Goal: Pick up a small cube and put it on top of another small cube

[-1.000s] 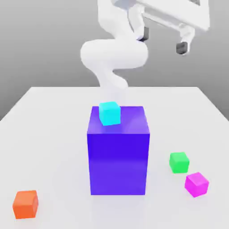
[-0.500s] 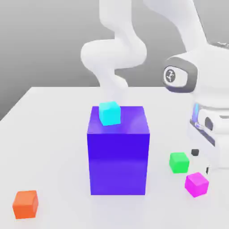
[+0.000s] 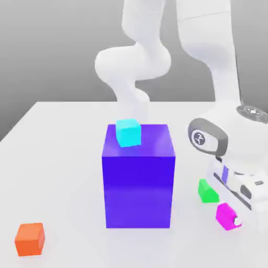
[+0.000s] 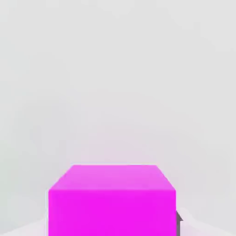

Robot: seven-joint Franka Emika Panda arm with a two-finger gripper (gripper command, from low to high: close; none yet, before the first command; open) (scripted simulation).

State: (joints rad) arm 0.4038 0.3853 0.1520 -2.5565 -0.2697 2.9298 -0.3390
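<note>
The pincer (image 3: 229, 212), low on the exterior view's right, is drawn in to about one cube's width, its two fingers against opposite sides of the small magenta cube (image 3: 226, 216). That cube appears to be at the level of the pale surface (image 3: 68, 172), with no lift to be made out. The hold looks fairly square in the hand view, but if it is shallow or not firm, the cube could twist or slip as it rises.

Just beside it, a little higher in the frame, is the small green cube (image 3: 207, 191), partly covered by the hand. A sideways start, before the load is clear, could knock it out of place; a straight lift would be the safer judgement.

Toward the middle of the frame stands the big blue block (image 3: 138, 191), with the cyan cube (image 3: 128, 133) on its top. If the cyan cube is the goal, too low a path could strike the block or sweep that cube off. The orange cube (image 3: 30, 239) lies at the lower left. The task names no colour, so the wrong support might be chosen; an off-centre release could topple the stack.
</note>
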